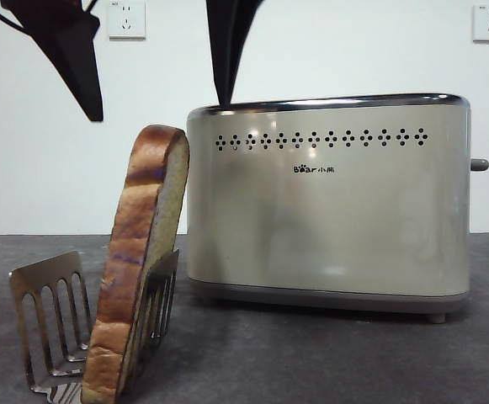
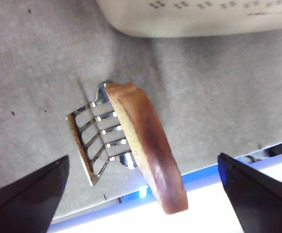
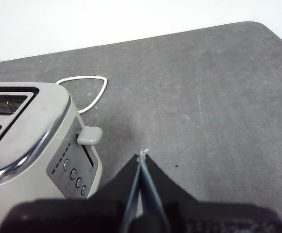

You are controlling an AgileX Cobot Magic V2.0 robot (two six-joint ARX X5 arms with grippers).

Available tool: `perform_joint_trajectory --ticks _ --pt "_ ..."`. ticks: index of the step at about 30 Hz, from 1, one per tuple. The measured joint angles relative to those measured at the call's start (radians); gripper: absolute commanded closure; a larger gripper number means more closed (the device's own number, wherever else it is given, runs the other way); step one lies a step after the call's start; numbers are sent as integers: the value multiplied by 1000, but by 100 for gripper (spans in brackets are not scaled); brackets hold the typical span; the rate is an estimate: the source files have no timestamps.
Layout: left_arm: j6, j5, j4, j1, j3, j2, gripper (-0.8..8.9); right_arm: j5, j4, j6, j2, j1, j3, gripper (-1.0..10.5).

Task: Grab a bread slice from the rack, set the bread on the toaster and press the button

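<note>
While slice of bread is leaning in rack beside toaster, left gripper is hovering above, jaws wide. Pick-up step in hand; descent astride crust likely next. Right gripper, jaws closed, is waiting near button.

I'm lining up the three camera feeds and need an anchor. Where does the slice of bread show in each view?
Front view: the slice of bread stands leaning in the rack, lower left, beside the toaster.
Left wrist view: it sits mid-picture, crust toward the camera, in the rack, between the left gripper's open jaws.
Right wrist view: not in it.
Shared landmark: the toaster, seen in all three views.
</note>
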Motion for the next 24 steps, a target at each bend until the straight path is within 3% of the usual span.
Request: perform_joint_trajectory --ticks 6,17,22,24 --pt "0 -22 0 -18 0 69 268 0 0 0 0 0 0 948" --pt "6 -28 -1 -19 0 105 701 0 0 0 0 1 0 948" --pt "13 -28 -1 -19 0 105 734 0 0 0 0 1 0 948" --pt "18 -29 -1 -19 0 105 798 0 0 0 0 1 0 948"
